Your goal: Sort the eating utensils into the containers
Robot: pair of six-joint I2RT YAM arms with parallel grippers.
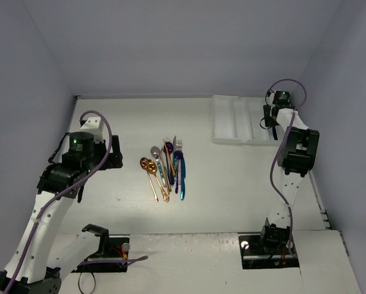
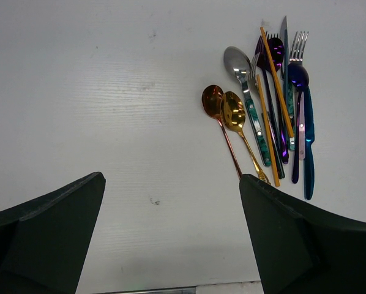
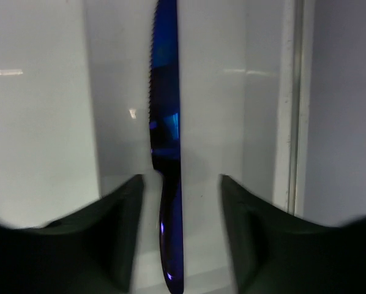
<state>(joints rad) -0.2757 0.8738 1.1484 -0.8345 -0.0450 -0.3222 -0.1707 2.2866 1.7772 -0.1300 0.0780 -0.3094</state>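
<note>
Knife (image 3: 166, 141), glossy blue, serrated edge, in smooth white tray (image 1: 229, 122)

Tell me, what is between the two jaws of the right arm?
A blue knife, lying in a compartment of the white tray, with the open jaws of the right gripper on either side. The right wrist view shows it.

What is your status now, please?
Left gripper open near utensil pile. Right gripper open over tray, blue knife loose between the jaws. Nothing in the way.
</note>
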